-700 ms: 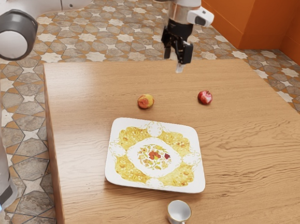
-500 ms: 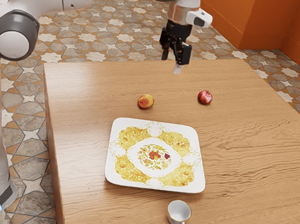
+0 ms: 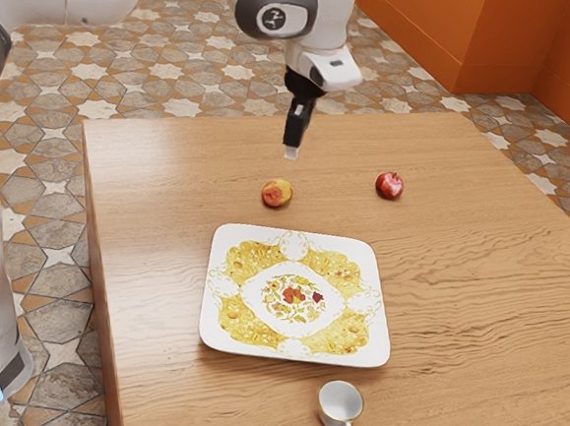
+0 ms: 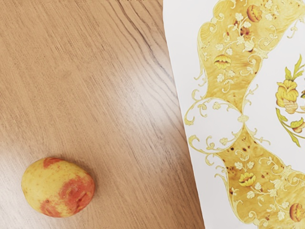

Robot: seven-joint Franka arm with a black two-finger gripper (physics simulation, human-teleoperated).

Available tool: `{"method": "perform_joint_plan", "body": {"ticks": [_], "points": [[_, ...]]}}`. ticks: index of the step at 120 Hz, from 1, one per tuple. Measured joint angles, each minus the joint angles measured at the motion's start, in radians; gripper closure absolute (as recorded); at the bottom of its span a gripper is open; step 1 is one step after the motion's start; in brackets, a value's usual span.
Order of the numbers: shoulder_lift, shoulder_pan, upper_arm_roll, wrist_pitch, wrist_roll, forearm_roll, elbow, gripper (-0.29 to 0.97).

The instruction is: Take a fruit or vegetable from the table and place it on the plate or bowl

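The yellow-red fruit (image 3: 277,193) (image 4: 57,187) rests on the bench (image 3: 155,194) (image 4: 95,67), just off the plate (image 3: 215,297) (image 4: 181,71), which sits at its 6 o'clock in the exterior view. It is nearly round (a slight oval in the wrist view), with its longer axis lying roughly crosswise to the plate's nearest edge. In the exterior view the fruit lies at about 7 o'clock from the fingers (image 3: 293,135), near them but apart. The fingers hang above the bench, clear of it and of the fruit. They are seen edge-on, so I cannot tell whether they stand apart or together. A red fruit (image 3: 389,185) lies at the yellow one's 3 o'clock.
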Motion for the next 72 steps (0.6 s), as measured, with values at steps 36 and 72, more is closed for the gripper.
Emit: {"method": "perform_joint_plan", "body": {"ticks": [36,72], "points": [[-0.119,0.024,0.102,0.276,0.343,-0.03,-0.263,0.01],[-0.1,0.026,0.185,0.4,0.578,-0.059,-0.316,0.02]]}}
